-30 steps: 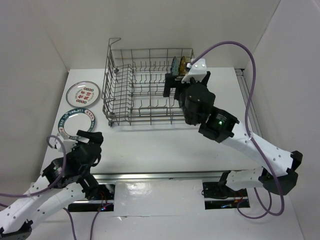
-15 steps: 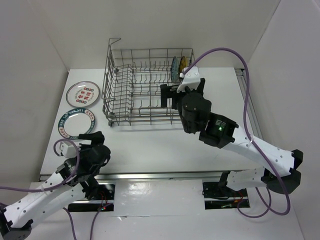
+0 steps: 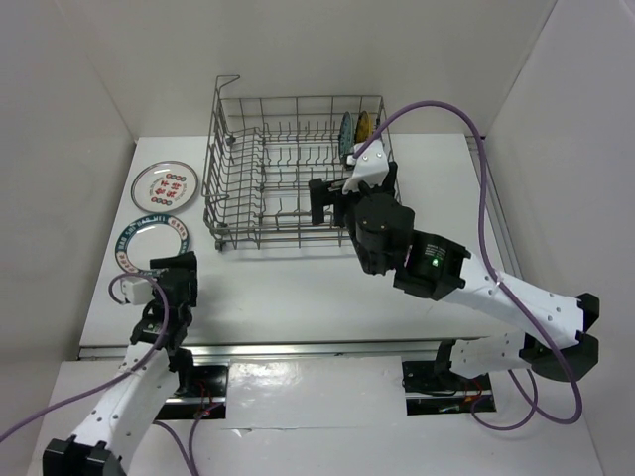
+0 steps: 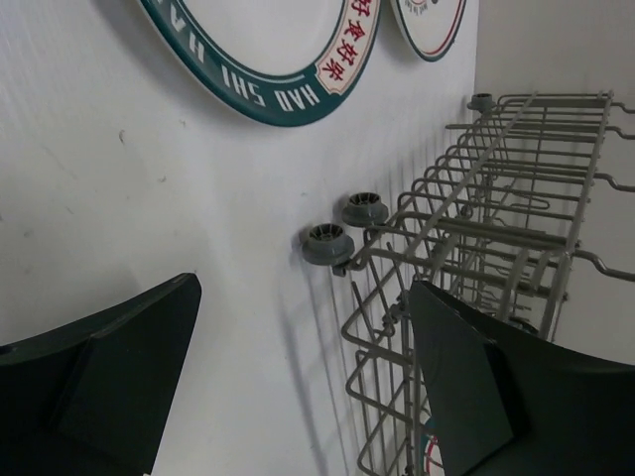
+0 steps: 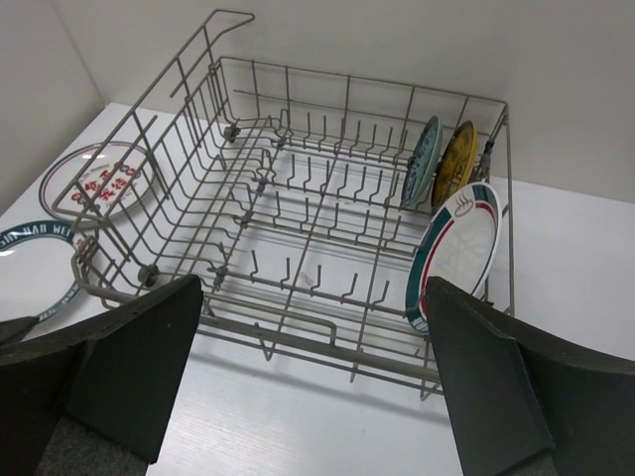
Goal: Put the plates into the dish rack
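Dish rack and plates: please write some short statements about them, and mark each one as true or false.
1. Three plates stand in the dish rack. True: the teal plate, the yellow-brown plate and a white green-rimmed plate.
2. No plate is left outside the rack. False: a red-ringed plate and a teal-rimmed plate lie flat on the table, left of the rack.
3. The right gripper holds a plate. False: it is open and empty.
4. The left gripper is open. True.

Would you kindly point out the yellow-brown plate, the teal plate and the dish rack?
yellow-brown plate (image 5: 457, 162), right wrist view, its face.
teal plate (image 5: 424, 159), right wrist view, its face.
dish rack (image 5: 298, 341), right wrist view, near bottom rail.
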